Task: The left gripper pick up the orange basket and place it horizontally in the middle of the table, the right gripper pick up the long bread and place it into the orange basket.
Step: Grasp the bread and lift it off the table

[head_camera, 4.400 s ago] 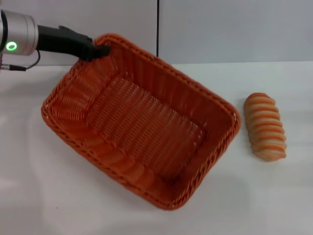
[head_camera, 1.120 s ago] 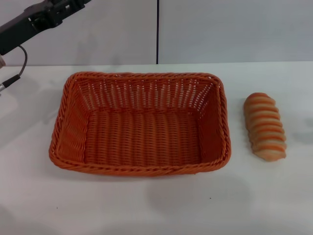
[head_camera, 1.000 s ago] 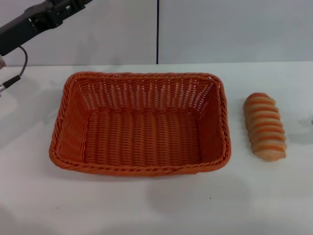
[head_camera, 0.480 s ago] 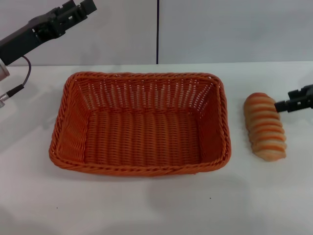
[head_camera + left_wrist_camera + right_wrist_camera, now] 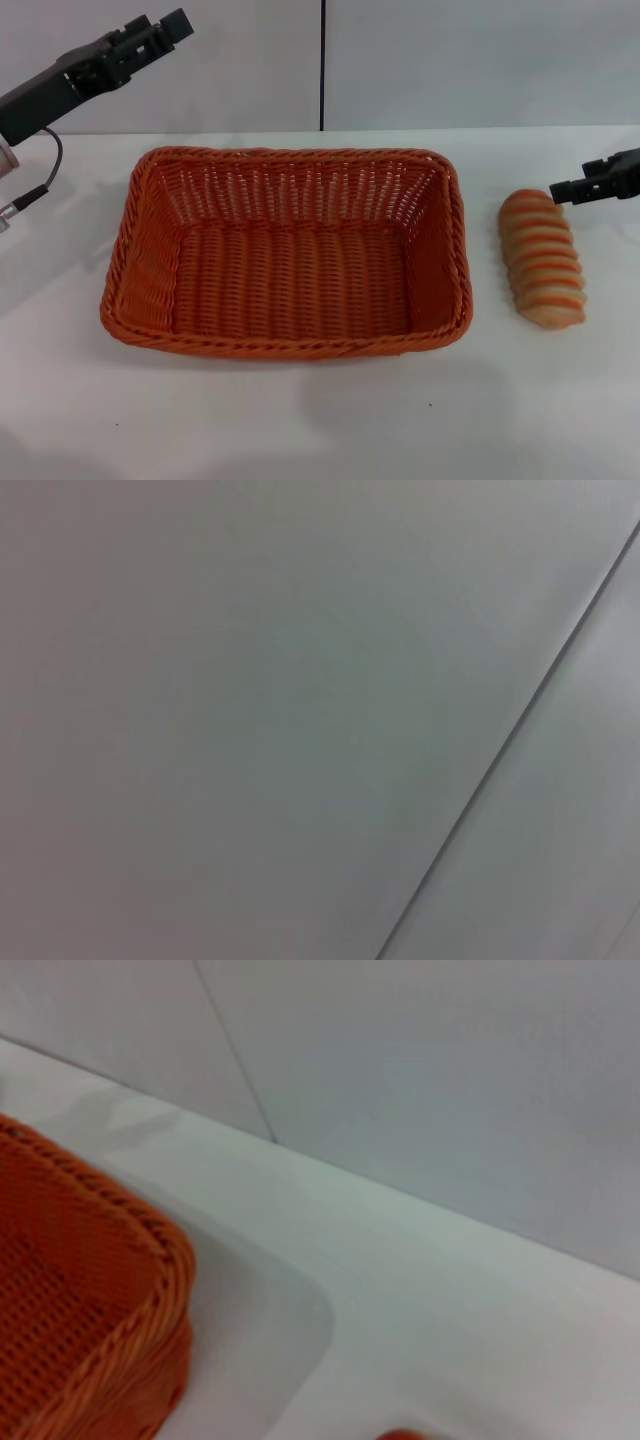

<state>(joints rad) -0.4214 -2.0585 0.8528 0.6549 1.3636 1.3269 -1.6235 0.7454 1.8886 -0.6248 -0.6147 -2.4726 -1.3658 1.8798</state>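
Right gripper: at 3 o'clock, reaching level over long bread; finger state unclear.
Left gripper: raised at 10 o'clock, aimed up-right; unclear.
Orange basket: centre of table.

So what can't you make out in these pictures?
- Slim black right gripper, head view: cut by the frame edge; jaws unclear.
- Black left gripper, head view: large and side-on; jaws unclear.
- Striped tan long bread, right wrist view: only a sliver.
- Left wrist view: only wall.
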